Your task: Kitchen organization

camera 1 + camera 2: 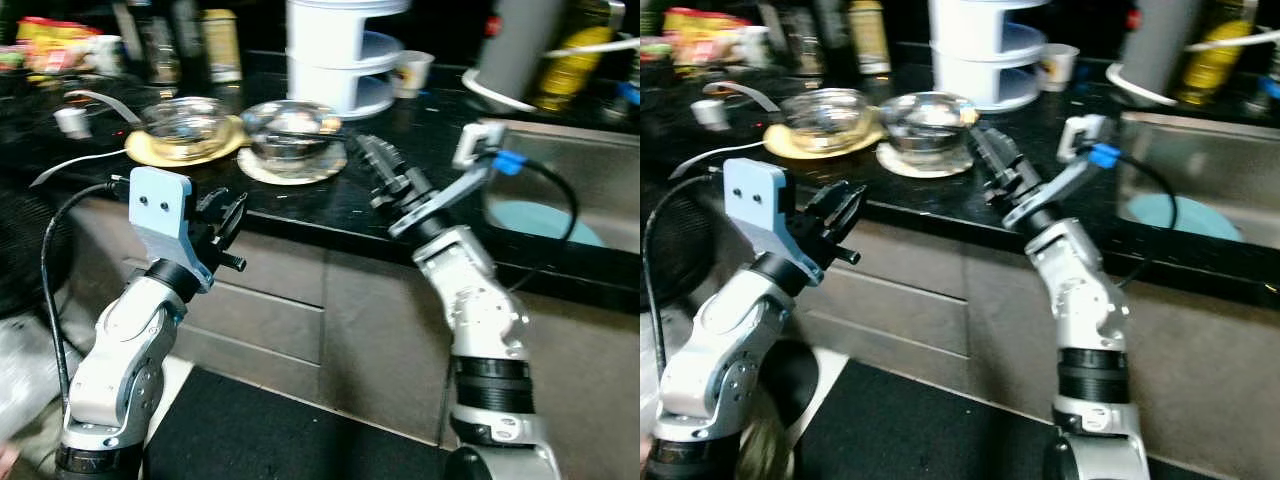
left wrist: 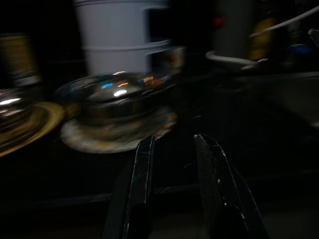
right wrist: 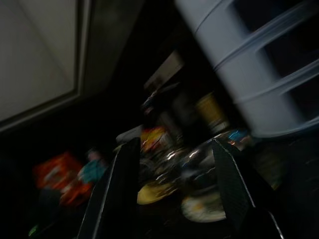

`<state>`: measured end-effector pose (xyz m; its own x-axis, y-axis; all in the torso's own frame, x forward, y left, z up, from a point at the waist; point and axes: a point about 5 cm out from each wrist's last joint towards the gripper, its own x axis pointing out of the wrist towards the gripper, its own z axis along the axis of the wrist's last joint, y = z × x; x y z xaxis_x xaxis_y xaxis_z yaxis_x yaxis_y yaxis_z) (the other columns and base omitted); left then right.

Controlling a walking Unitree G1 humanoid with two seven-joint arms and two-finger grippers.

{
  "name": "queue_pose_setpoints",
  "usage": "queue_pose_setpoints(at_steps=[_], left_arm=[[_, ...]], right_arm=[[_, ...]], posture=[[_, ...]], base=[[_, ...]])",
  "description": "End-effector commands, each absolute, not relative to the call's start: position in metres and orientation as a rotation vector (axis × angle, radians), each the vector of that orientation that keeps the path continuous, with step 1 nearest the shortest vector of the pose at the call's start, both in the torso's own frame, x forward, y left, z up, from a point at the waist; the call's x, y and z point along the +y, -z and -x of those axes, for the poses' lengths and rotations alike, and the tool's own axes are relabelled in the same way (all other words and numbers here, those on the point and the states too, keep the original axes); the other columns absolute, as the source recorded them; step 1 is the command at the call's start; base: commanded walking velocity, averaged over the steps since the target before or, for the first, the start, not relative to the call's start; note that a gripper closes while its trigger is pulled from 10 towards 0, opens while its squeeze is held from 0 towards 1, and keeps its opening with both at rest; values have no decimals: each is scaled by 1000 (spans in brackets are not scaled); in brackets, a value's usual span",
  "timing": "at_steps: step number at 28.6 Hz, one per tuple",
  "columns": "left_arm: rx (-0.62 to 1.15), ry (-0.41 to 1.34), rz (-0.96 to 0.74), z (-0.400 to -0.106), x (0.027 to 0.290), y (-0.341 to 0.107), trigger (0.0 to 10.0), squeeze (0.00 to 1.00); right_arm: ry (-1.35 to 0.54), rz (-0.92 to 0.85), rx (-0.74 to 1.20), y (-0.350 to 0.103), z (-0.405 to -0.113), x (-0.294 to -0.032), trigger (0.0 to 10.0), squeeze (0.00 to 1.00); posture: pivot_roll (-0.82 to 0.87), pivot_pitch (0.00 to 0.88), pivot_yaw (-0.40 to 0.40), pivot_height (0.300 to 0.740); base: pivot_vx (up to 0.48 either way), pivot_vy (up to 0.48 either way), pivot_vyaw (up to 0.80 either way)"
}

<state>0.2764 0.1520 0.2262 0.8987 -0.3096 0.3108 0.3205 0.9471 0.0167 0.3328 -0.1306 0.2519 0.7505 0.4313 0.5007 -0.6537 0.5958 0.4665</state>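
Left wrist view shows the left gripper with its two black fingers a narrow gap apart and nothing between them, held near the black counter's edge and above its top. Right gripper reaches over the counter, its fingers spread wider in the right wrist view, empty too, just beside a metal bowl sitting on a pale plate. Next to that bowl, farther from the right gripper, a second metal bowl rests on a yellow plate. Behind the bowls stands a white tiered rack. A steel sink lies at the counter's far side.
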Motion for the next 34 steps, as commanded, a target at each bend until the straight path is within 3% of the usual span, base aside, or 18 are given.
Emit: queue_pose_setpoints(at_steps=[1, 8, 19, 24, 25, 26, 34], left_arm=[[-324, 310, 21, -274, 157, -229, 10000, 0], [-327, 309, 20, -275, 157, -230, 10000, 0], [-331, 310, 19, -275, 154, -231, 10000, 0], [-316, 332, 51, -276, 150, -227, 10000, 0], [-314, 332, 53, -276, 150, -227, 10000, 0], [-312, 331, 56, -276, 150, -227, 10000, 0], [-241, 346, 115, -276, 149, -214, 10000, 0]], right_arm=[[-678, -744, -376, -260, -334, -127, 10000, 0], [-691, -778, -405, -267, -333, -132, 10000, 0], [-627, -693, -384, -259, -337, -135, 10000, 0], [-584, -715, -440, -262, -338, -154, 10000, 0], [-599, -696, -436, -262, -338, -156, 10000, 714], [-608, -681, -424, -260, -337, -156, 10000, 1000], [-544, -317, -317, -239, -340, -145, 10000, 1000]], posture=[[61, 0, 6, 740], [57, 0, 8, 740], [58, 0, 4, 740], [56, 0, 4, 740], [56, 0, 3, 740], [54, 0, 3, 740], [49, 0, 7, 740]], base=[[281, 0, 0], [281, 0, 0], [279, 0, 0], [55, 0, 0], [0, 0, 0], [0, 0, 0], [0, 0, 0]])
